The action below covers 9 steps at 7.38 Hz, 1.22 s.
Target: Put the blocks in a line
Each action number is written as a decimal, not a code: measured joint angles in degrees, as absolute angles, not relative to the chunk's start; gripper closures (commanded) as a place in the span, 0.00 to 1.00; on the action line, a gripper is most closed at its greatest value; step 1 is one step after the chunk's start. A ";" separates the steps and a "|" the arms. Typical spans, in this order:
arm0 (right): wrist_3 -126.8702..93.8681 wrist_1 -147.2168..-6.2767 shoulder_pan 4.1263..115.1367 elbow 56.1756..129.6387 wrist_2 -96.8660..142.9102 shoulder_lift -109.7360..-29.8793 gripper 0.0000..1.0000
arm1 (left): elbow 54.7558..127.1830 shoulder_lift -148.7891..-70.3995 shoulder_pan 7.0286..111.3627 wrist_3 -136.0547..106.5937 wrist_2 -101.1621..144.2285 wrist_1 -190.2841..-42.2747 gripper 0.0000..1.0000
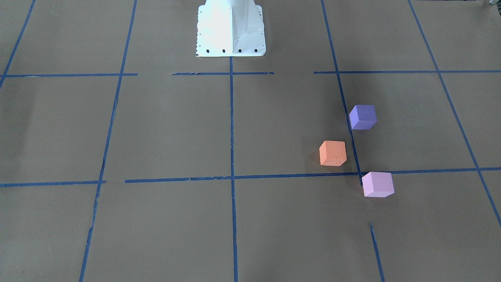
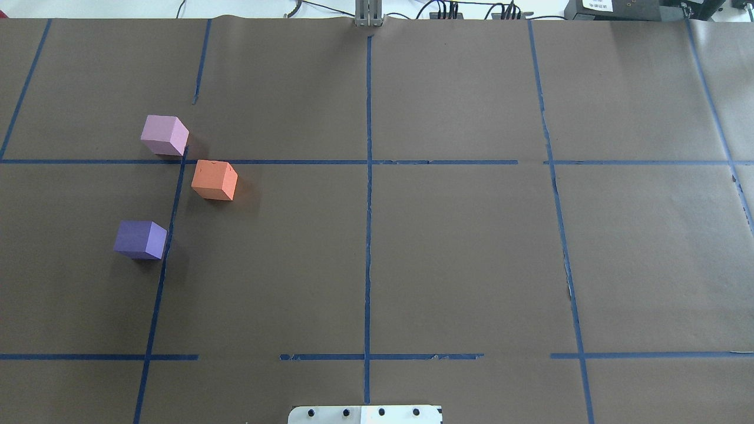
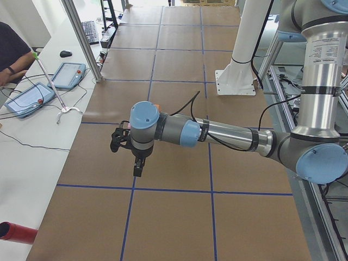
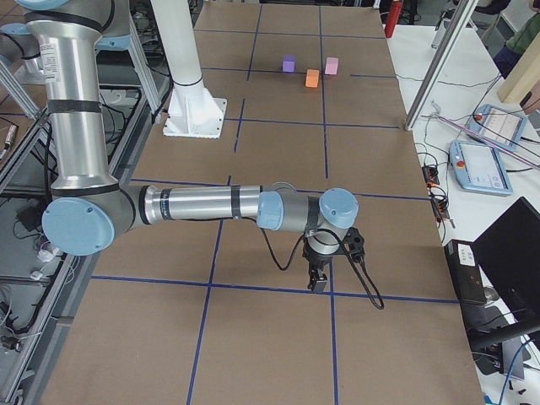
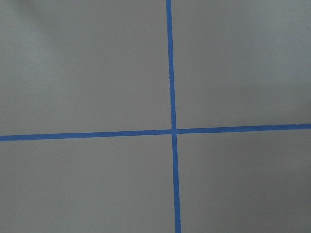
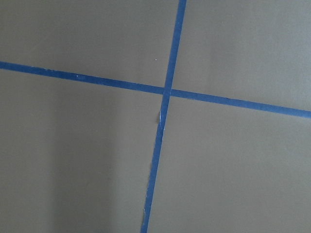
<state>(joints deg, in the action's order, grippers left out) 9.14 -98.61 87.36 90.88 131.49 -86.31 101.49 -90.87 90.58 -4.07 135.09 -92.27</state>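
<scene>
Three cubes sit apart on the brown paper on the robot's left side. The dark violet-purple block (image 2: 141, 239) (image 1: 363, 116) is nearest the robot. The orange block (image 2: 214, 179) (image 1: 332, 153) is farther out and a little toward the middle. The pale pink-lilac block (image 2: 165, 135) (image 1: 377, 184) is farthest. The three form a bent row, not a straight one. My left gripper (image 3: 136, 163) shows only in the exterior left view and my right gripper (image 4: 319, 274) only in the exterior right view. Both hang over bare paper, away from the blocks, and I cannot tell whether they are open or shut.
The white robot base (image 1: 231, 29) stands at the table's middle edge. Blue tape lines (image 2: 368, 206) grid the paper. Both wrist views show only tape crossings. Tablets (image 3: 65, 75) and an operator sit at a side bench, and a red cylinder (image 3: 16, 232) lies there.
</scene>
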 measured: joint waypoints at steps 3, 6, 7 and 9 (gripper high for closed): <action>9.14 -98.61 87.36 90.88 131.48 -86.31 0.00 | 103.66 -95.69 81.65 -15.40 135.38 -93.09 0.00; 9.14 -98.61 87.36 90.88 131.49 -86.28 0.00 | 105.73 -99.55 72.76 -24.04 135.21 -94.06 0.00; 9.14 -98.61 87.36 90.88 131.48 -86.29 0.00 | 105.24 -102.14 69.54 -26.54 135.19 -94.10 0.00; 9.14 -98.61 87.36 90.88 131.49 -86.31 0.00 | 102.43 -107.28 63.24 -32.49 134.88 -95.21 0.00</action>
